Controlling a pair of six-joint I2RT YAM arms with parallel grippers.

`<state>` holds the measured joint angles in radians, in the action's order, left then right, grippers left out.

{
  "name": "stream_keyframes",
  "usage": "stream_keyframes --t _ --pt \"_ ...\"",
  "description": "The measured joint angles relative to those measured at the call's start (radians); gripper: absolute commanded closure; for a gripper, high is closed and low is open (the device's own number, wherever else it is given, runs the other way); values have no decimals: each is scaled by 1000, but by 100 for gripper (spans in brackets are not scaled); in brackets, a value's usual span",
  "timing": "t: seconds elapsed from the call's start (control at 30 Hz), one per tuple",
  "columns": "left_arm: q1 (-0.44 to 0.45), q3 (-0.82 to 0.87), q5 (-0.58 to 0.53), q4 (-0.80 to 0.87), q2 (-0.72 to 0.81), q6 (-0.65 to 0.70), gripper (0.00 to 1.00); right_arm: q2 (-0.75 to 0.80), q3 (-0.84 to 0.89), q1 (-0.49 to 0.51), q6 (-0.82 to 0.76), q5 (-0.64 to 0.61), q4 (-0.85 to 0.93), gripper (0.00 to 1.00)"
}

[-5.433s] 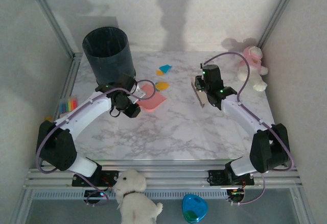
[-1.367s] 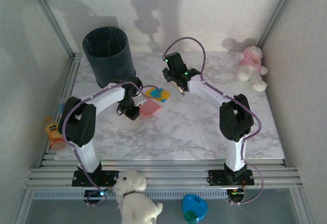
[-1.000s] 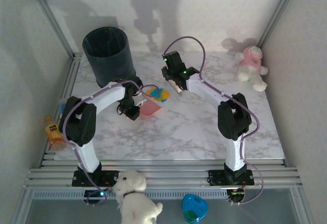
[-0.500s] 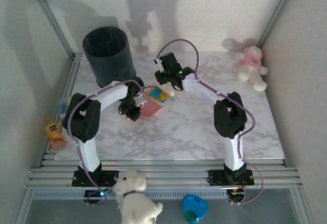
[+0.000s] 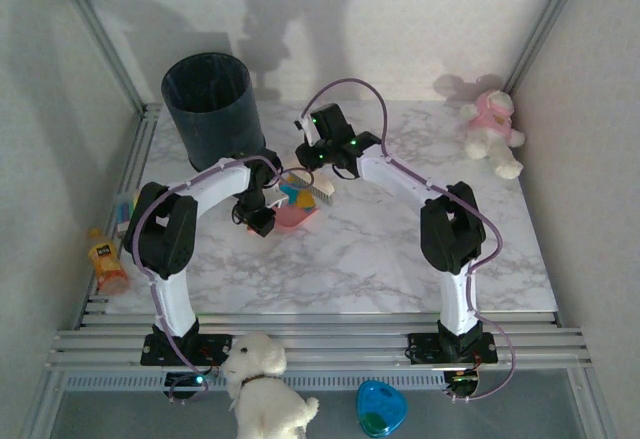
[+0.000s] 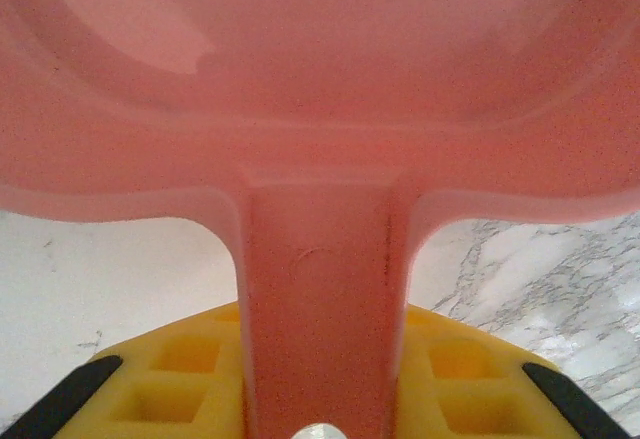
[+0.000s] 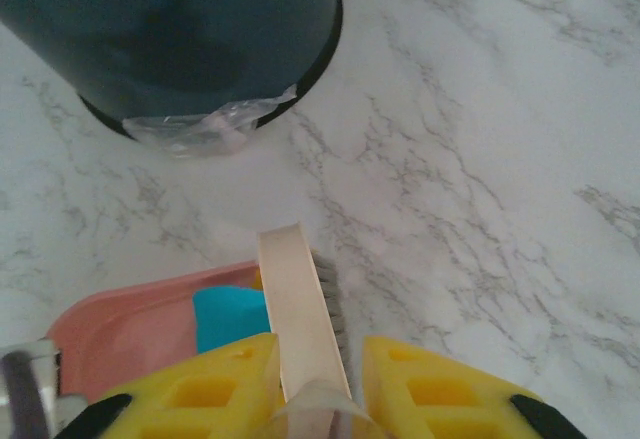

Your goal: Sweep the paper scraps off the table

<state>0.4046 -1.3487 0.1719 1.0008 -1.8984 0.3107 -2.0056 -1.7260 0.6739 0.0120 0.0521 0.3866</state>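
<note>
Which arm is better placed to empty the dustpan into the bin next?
Left. The left gripper is shut on the handle of the pink dustpan, paper scraps lie in it, and the dark bin stands close by. The right gripper holds the brush.

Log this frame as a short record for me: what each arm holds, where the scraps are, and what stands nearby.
left fingers: shut on the handle of the pink dustpan
right fingers: shut on the handle of the brush
brush position: bristles at the dustpan's open edge
paper scraps: teal and yellow bits inside the dustpan
bin: dark, upright, beyond the dustpan
table: white marble
</note>
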Motion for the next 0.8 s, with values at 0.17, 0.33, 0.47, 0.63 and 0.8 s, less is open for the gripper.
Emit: stream_keyframes --t 0.17,0.33,0.47,0.63,0.8 --pt "0 0 0 0 0 0 100 8 11 3 3 20 6 100" --pt "0 0 0 0 0 0 100 27 17 5 11 19 23 100" --pt "0 0 0 0 0 0 100 57 27 12 25 -24 29 100" --pt "0 0 0 0 0 0 100 82 27 14 34 -80 26 100" --pt "1 0 0 0 0 0 100 83 27 14 41 -114 24 100"
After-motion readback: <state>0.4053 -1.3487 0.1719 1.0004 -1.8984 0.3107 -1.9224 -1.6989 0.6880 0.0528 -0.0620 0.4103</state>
